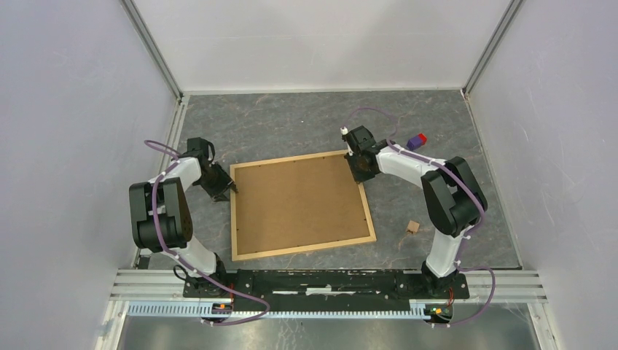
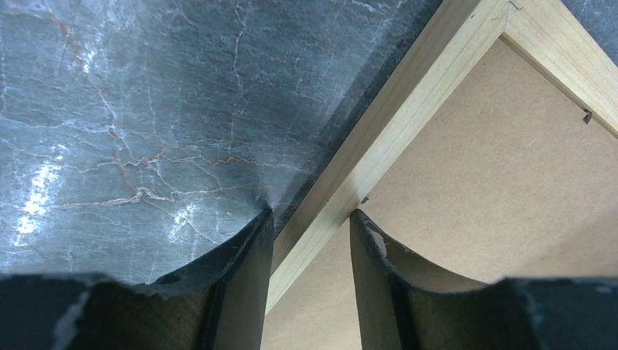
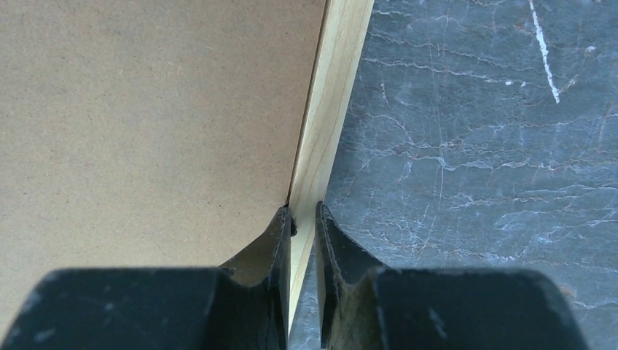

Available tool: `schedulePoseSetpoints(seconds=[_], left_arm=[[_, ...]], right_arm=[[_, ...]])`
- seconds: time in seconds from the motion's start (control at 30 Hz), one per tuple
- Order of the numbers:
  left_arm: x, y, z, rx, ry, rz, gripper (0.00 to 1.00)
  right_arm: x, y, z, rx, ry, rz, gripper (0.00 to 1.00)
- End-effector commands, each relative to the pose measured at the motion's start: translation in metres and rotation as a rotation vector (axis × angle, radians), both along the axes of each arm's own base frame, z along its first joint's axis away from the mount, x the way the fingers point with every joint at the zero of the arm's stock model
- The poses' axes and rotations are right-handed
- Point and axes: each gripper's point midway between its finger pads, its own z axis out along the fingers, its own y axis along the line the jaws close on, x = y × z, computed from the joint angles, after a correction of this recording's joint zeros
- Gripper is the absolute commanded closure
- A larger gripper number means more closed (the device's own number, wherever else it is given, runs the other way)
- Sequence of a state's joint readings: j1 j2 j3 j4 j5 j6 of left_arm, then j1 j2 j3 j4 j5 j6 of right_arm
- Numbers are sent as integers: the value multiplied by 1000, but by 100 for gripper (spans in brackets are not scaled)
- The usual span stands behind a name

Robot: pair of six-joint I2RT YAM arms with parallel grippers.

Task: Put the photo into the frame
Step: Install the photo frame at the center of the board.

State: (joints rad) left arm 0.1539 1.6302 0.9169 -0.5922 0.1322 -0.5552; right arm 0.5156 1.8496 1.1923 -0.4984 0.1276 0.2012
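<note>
We find the frame (image 1: 302,200) lying back up in the middle of the bench (image 1: 291,120), its brown panel seated inside the wood rails. We see no photo anywhere, so it is either already under that panel or out of view, and we cannot tell which. If it is inside, we judge the loading done and only the fastening left: small metal tabs (image 2: 587,115) show along the rail's inner edge. Our left hand (image 2: 307,216) is at the frame's far left corner, fingers apart astride the left rail and not visibly squeezing it. Our right hand (image 3: 304,215) sits on the right rail towards the far edge. Its fingers are nearly together with only a slit between them, and we cannot tell whether they pinch anything.
</note>
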Motion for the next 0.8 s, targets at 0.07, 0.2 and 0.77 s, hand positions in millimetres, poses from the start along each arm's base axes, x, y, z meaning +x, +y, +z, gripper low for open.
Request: schedulePoseSetpoints(seconds=[0.07,0.2,0.77], left_arm=[[-17,-1,-17,6,78,-21,50],[-17,-2,-16,-2,74,-27,50],[1,-16,14,-46,-76,-72,48]], right_arm=[[-31,-28,-77,-215,139,-34,81],[-45,-32,-95,-299,184,-47,78],[-52,49,-89,-115,209,60,54]])
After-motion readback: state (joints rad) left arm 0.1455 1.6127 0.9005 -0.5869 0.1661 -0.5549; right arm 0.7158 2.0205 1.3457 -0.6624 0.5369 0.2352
